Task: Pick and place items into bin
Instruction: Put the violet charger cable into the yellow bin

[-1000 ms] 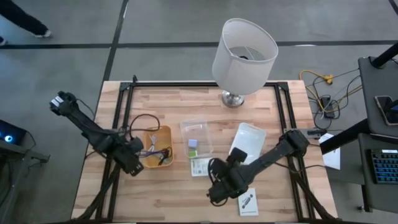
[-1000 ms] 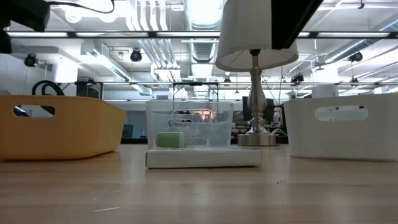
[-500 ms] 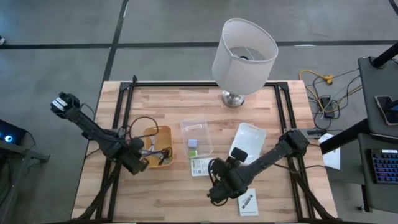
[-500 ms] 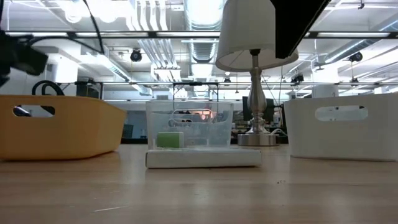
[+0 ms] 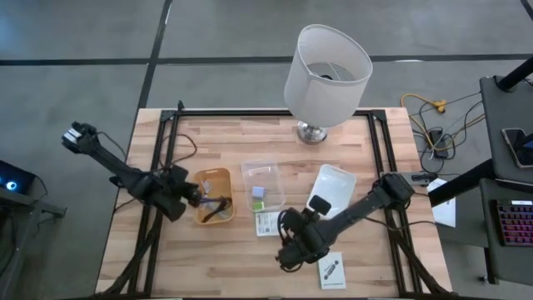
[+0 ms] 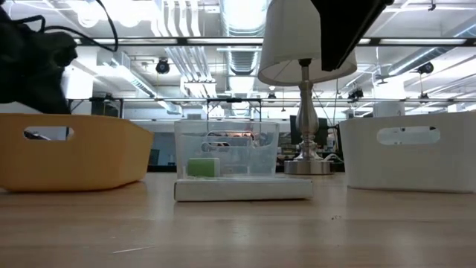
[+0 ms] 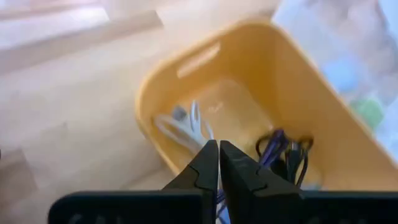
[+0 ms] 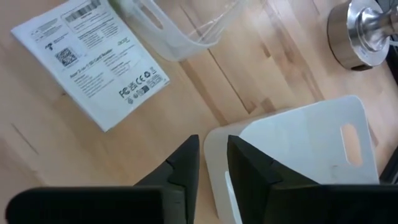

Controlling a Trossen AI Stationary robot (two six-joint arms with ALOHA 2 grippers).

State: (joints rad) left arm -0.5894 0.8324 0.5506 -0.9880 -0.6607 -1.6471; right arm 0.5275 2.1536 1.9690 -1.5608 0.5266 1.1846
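High view has our left tool [image 5: 198, 197] pressed together, empty, over the yellow bin [image 5: 213, 197]; the right tool [image 5: 286, 250], fingers nearly together with nothing visibly pinched, should next reach for the card [image 5: 332, 271] at its 4 o'clock.

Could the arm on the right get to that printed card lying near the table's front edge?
Probably yes. The card lies flat on bare wood right beside the right gripper, with nothing on top of it or between them. Its jaws are partly closed and seem empty.

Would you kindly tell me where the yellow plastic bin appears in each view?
High view: yellow plastic bin, left of centre, by the left pincer.
Low view: far left.
Left wrist view: centre.
Right wrist view: not in it.
Shared landmark: clear plastic container beside it.
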